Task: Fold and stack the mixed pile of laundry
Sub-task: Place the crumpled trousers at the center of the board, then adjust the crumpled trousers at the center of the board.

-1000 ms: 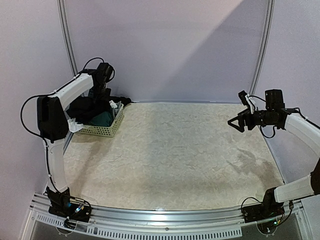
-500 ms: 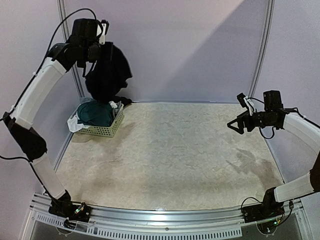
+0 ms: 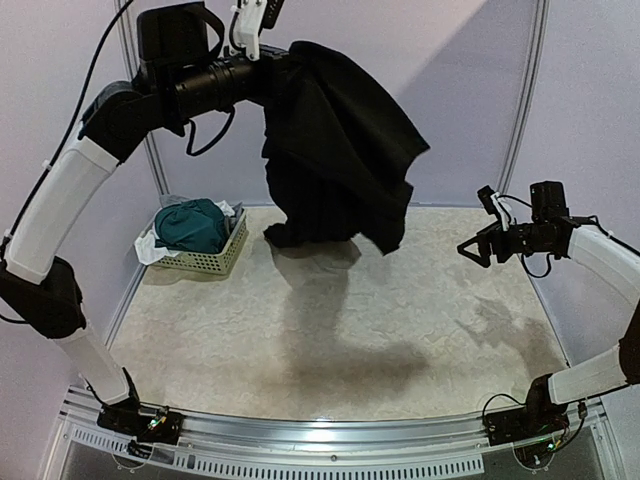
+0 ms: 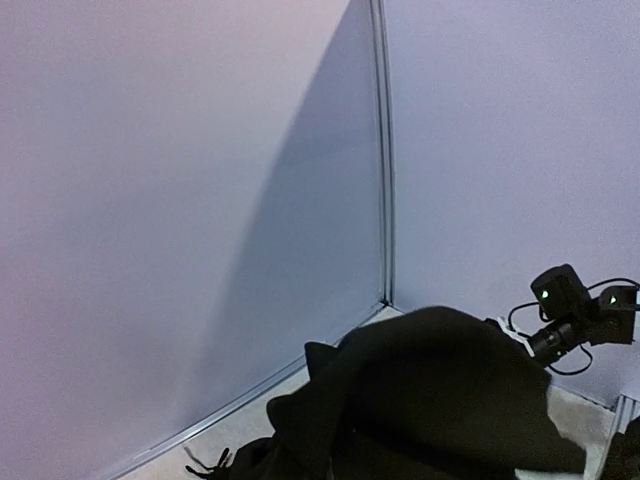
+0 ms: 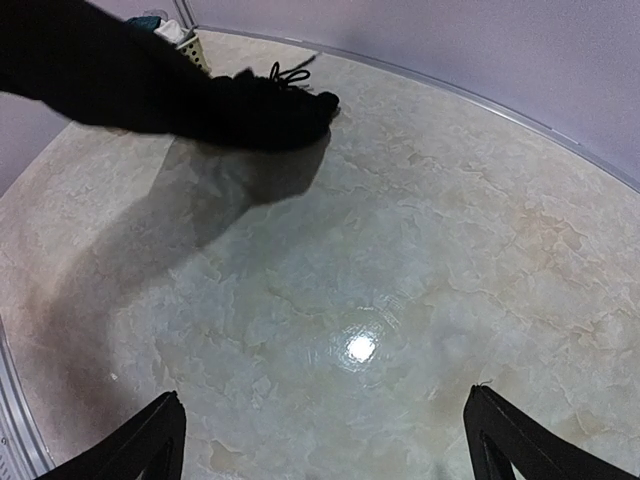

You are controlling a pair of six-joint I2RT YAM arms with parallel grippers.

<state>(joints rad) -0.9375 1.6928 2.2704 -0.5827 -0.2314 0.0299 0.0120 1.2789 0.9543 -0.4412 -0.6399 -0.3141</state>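
At the near edge of the table (image 3: 330,420) the two arm bases sit bolted to the rail. The marbled beige top carries a broad dark shadow (image 3: 330,345) across its middle.

On the right side, the right gripper (image 3: 468,248) hangs above the table with its jaws spread wide and nothing between them. In the right wrist view its two dark fingers (image 5: 150,440) stand far apart at the bottom corners, with only bare tabletop between them.

Further back, the black trousers (image 3: 335,150) hang in the air over the far middle of the table, draped in heavy folds from the raised left arm. The left gripper (image 3: 278,72) is up high near the top of the top view, closed tight on the upper bunch of the trousers; the cloth covers its fingers. The lowest fold of the trousers reaches down to about the far edge of the table, and whether it touches the surface cannot be told. The left wrist view shows the dark cloth (image 4: 430,400) bulging below the camera.

In the far left corner stands a pale plastic basket (image 3: 215,262). The teal shorts (image 3: 190,225) lie heaped in it, and a white cloth (image 3: 148,252) spills over its left rim. Behind everything rise plain lilac walls (image 3: 420,60).
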